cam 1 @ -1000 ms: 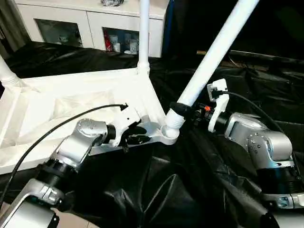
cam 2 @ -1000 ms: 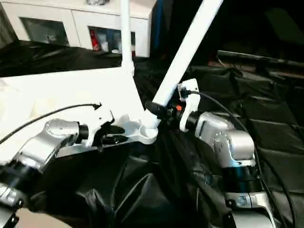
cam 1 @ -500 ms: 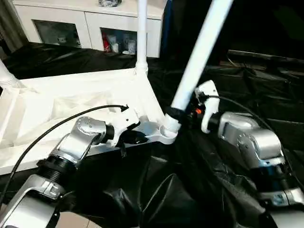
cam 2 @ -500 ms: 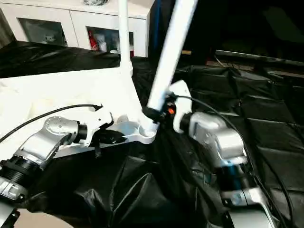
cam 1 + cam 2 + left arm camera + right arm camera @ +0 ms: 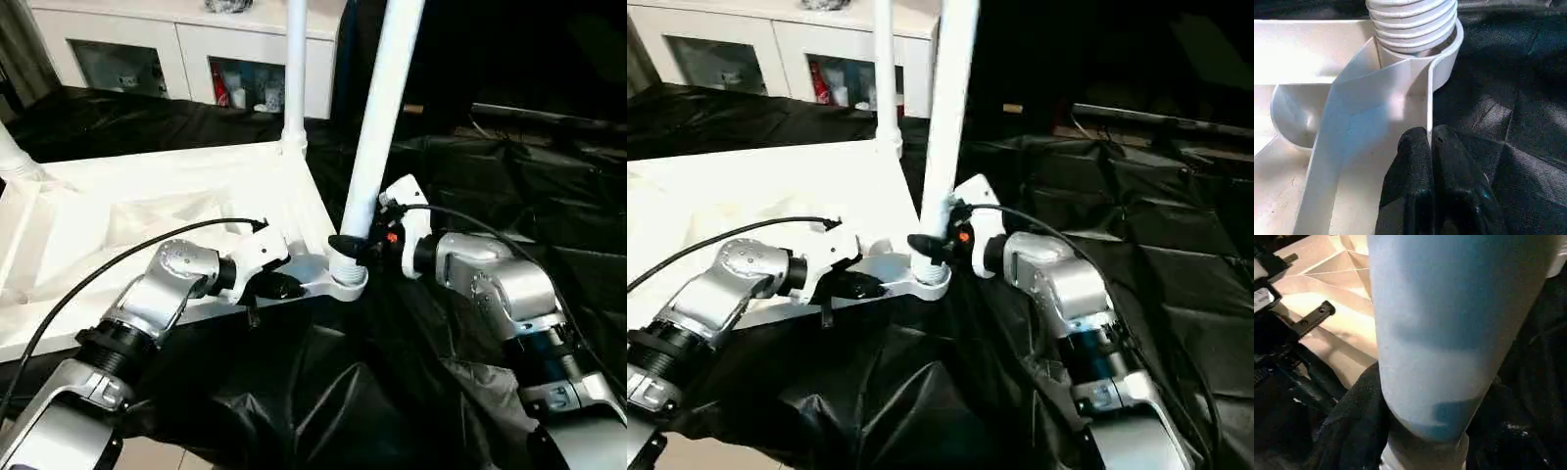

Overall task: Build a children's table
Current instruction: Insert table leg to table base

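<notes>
The children's table top (image 5: 118, 220) lies upside down on black cloth, its ribbed underside facing up. One white leg (image 5: 294, 69) stands in the far corner, and the base of another leg (image 5: 14, 155) shows at the far left. My right gripper (image 5: 355, 245) is shut on the lower end of a third leg (image 5: 382, 117), which stands almost upright in the near right corner socket (image 5: 345, 284). That leg's threaded end (image 5: 1413, 24) sits in the socket. Just left of the socket, my left gripper (image 5: 279, 287) is shut on the top's thin rim (image 5: 1428, 98), with the fingers (image 5: 1413, 161) pinching it.
White cabinets (image 5: 186, 49) with glass doors stand along the back. Crumpled black cloth (image 5: 343, 392) covers the floor around the table top. A black cable (image 5: 118, 259) loops over my left forearm.
The leg in my right gripper has swung from leaning far right to almost upright in the corner socket. My left gripper has closed on the rim beside the socket.
</notes>
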Tool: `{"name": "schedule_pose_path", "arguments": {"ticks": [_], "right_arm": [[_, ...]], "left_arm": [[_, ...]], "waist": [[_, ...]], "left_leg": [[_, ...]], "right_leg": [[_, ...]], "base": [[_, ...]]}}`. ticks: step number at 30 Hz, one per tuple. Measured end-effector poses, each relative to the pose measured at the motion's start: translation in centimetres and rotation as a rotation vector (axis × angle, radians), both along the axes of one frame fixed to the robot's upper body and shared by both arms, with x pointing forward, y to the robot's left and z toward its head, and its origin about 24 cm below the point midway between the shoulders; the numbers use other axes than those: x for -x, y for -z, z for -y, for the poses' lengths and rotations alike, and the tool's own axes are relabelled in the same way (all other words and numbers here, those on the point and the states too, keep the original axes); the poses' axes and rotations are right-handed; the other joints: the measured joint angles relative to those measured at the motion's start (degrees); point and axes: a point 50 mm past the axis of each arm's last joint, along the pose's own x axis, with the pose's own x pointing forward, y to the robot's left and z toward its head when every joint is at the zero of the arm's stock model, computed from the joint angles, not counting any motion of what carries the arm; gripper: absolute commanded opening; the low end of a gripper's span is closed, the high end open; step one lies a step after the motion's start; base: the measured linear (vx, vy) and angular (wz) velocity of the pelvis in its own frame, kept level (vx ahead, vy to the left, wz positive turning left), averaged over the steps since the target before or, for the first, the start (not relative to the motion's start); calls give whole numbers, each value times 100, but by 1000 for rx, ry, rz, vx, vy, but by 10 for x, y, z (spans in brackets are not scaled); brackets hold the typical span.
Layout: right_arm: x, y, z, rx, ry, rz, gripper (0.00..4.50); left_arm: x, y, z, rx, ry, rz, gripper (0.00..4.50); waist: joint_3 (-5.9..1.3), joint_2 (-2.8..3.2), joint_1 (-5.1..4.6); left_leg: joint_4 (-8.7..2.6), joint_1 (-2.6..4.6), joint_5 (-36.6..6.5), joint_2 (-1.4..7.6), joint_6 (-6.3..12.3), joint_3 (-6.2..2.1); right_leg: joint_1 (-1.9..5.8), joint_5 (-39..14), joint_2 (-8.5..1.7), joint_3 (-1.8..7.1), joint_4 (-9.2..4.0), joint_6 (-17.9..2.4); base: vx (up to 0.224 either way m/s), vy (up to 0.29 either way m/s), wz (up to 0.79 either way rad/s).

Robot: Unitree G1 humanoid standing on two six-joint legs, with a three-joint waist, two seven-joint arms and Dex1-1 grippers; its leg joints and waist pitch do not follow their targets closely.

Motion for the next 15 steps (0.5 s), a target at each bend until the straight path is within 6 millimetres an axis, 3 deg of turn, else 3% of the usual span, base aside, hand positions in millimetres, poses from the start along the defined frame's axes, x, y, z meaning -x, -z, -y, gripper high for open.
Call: {"name": "schedule_pose_path", "arguments": {"ticks": [15], "right_arm": [[-2,0,3,36,-36,-24,187]], "left_arm": [[0,2,4,-1,-3,5,0]], "waist": [[-31,-50,4]], "left_leg": [[0,0,0,3,0,3]], "right_leg": [[0,0,0,-1,-1,0]], "base": [[0,0,0]]}}
